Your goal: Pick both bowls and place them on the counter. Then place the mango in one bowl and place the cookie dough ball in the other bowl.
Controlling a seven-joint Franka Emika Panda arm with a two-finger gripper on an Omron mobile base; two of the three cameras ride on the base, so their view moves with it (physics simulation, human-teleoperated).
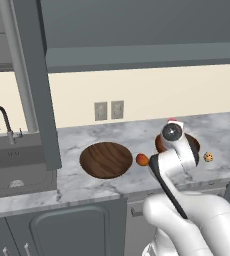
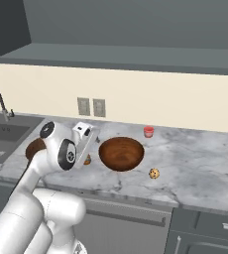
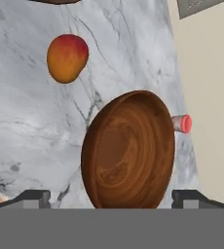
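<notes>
Resting on the counter [image 3: 31, 141] directly ahead of the spread, empty gripper [image 3: 111, 197] is the reddish-brown bowl [image 3: 128, 151]. One mango [image 3: 66, 57] lies just beyond it, one small red cylinder [image 3: 182, 123] beside its far rim. Two bowls total; the dark brown bowl [image 1: 106, 159] sits past the mango. One cookie dough ball [image 2: 154, 173] lies apart.

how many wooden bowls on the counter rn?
2. The wide dark brown bowl sits on the counter toward the sink side. The deeper reddish-brown bowl sits further right, partly behind the arm in the left base view, with the mango between them.
</notes>
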